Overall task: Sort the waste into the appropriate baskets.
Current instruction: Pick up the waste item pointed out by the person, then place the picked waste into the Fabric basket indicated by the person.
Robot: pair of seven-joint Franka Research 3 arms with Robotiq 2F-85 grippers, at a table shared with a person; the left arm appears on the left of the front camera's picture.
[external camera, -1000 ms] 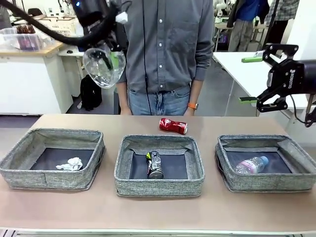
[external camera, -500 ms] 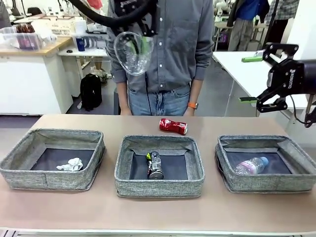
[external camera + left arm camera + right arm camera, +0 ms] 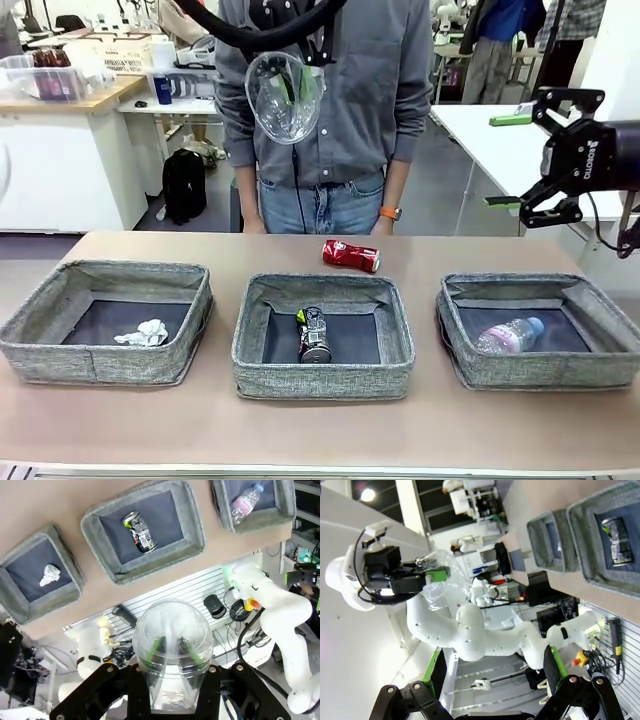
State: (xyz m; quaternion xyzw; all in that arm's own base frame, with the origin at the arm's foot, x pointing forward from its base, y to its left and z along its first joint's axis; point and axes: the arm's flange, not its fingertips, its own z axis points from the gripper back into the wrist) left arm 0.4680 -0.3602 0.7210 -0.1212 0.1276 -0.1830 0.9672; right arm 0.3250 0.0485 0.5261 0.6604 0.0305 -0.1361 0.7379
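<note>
Clear plastic forms the cup (image 3: 284,96), which we find clamped in the left end effector (image 3: 172,650). Its green pads (image 3: 158,647) are pressed together on the cup wall and show through the plastic. The left arm is raised high above the near edge of the bench (image 3: 320,430), about mid-length, in front of the person's shirt (image 3: 370,90). Its wrist looks down on all three baskets.

The right end effector (image 3: 508,160) hangs level over the near right part of the bench, well above the surface. Its fingers are spread wide, point toward the bench middle and hold nothing.

The baskets stand in a row along the near edge:
- The left basket (image 3: 100,365), toward the left edge, holds the crumpled white paper (image 3: 143,332).
- The middle basket (image 3: 320,380) holds the dark crushed can (image 3: 314,335).
- The right basket (image 3: 540,372), toward the right edge, holds the clear plastic bottle (image 3: 508,335), which lies on its side.

The red crushed can (image 3: 351,255) lies on the bare bench near the far edge, just behind the middle basket.
</note>
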